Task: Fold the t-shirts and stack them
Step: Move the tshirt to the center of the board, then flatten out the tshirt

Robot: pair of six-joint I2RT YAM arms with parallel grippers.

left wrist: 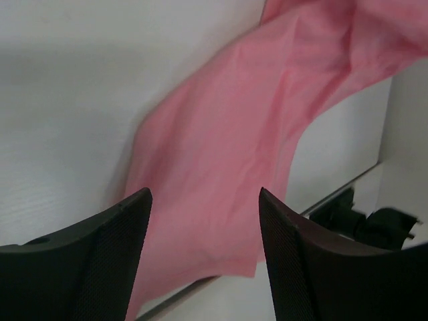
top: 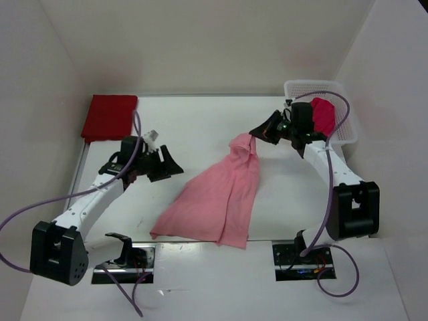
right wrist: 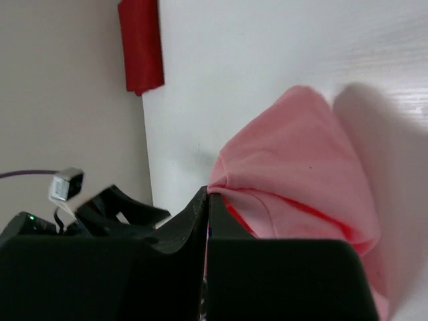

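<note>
A light pink t-shirt (top: pixel 217 197) hangs from its upper end and trails down across the table's middle; it also fills the left wrist view (left wrist: pixel 247 134) and shows in the right wrist view (right wrist: pixel 301 167). My right gripper (top: pixel 259 133) is shut on the pink shirt's top edge, jaws pressed together (right wrist: pixel 208 195). My left gripper (top: pixel 170 164) stands open to the left of the shirt, its fingers (left wrist: pixel 120 254) empty. A dark red t-shirt (top: pixel 109 117) lies folded at the back left corner (right wrist: pixel 140 43). A magenta-crimson t-shirt (top: pixel 324 115) sits in the basket.
The white mesh basket (top: pixel 338 90) stands at the back right, behind my right arm. White walls close in the table on three sides. Two dark cut-outs (top: pixel 124 257) sit at the near edge by the arm bases.
</note>
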